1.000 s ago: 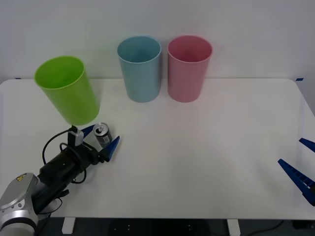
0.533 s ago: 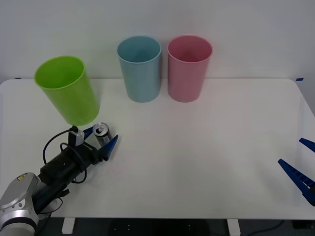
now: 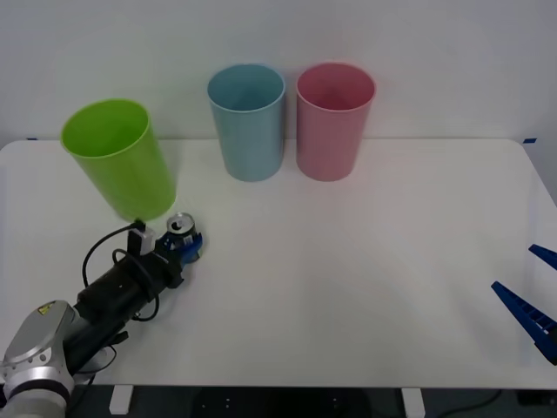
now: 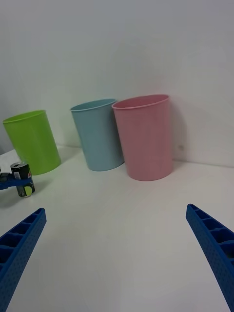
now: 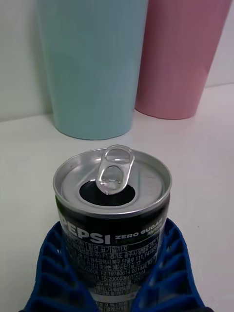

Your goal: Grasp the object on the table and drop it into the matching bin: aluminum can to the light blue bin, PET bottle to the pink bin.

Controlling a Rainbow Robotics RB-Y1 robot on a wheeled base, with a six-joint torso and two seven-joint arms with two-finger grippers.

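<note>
The left gripper [image 3: 183,246] is clamped around the aluminum can [image 3: 180,233]; an opened tab is seen from its wrist; the right gripper [image 4: 117,253] is spread wide

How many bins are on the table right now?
3. The green bin stands at the left, just behind the can; the blue bin and pink bin stand side by side at the back of the table.

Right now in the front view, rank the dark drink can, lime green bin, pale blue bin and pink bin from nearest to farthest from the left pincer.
1. Small dark metal drink can: gripped between the left pincer's fingers.
2. Lime green plastic bin: just behind, at the table's left.
3. Pale blue plastic bin: at the back, middle.
4. Pink plastic bin: at the back, right of the blue one.
</note>
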